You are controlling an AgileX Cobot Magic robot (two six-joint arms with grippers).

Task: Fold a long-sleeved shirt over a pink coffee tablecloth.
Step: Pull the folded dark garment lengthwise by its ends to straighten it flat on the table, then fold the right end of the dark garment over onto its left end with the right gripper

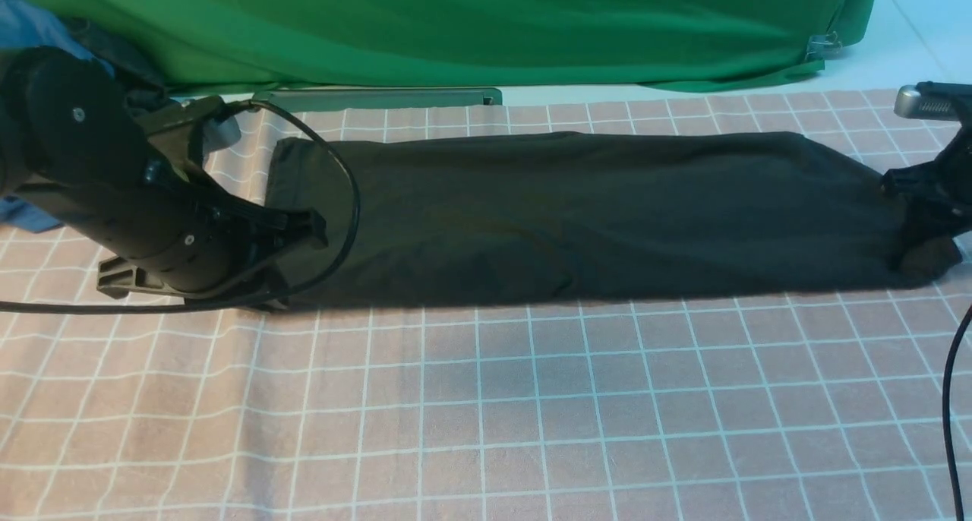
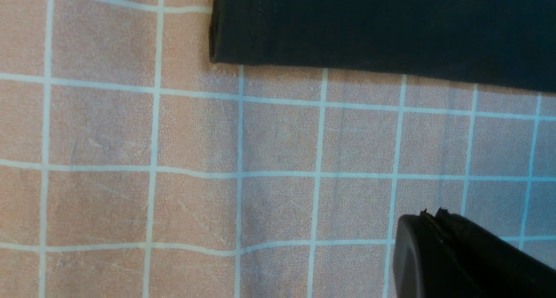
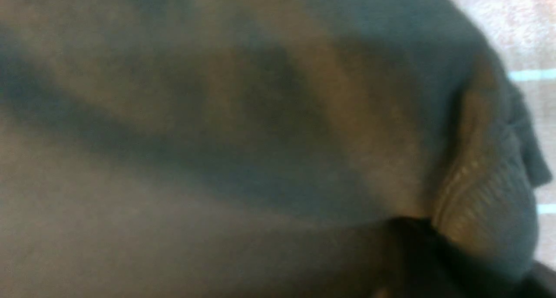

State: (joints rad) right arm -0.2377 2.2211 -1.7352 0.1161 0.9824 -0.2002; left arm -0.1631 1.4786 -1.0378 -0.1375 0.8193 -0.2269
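The long-sleeved shirt (image 1: pixel 592 217) lies as a long black strip across the pink coffee tablecloth (image 1: pixel 486 415). My left gripper (image 1: pixel 315 231) hovers at the strip's left end. In the left wrist view its jaws (image 2: pixel 432 215) are shut and empty over the grid cloth (image 2: pixel 130 159), apart from the shirt's hem (image 2: pixel 391 24). My right gripper (image 1: pixel 923 240) is at the strip's right end, where the fabric bunches up around it. The right wrist view is filled by blurred dark cloth (image 3: pixel 217 115). Ribbed knit (image 3: pixel 478 193) is pressed against a dark finger (image 3: pixel 417 250), closing on the shirt.
A bright green cloth (image 1: pixel 456 20) hangs along the back, with a grey bar (image 1: pixel 380 97) at its foot. A blue garment (image 1: pixel 30 27) and a dark one (image 1: pixel 129 65) lie behind the left arm. Black cables loop by the left arm (image 1: pixel 351 202) and at the right edge (image 1: pixel 949 399).
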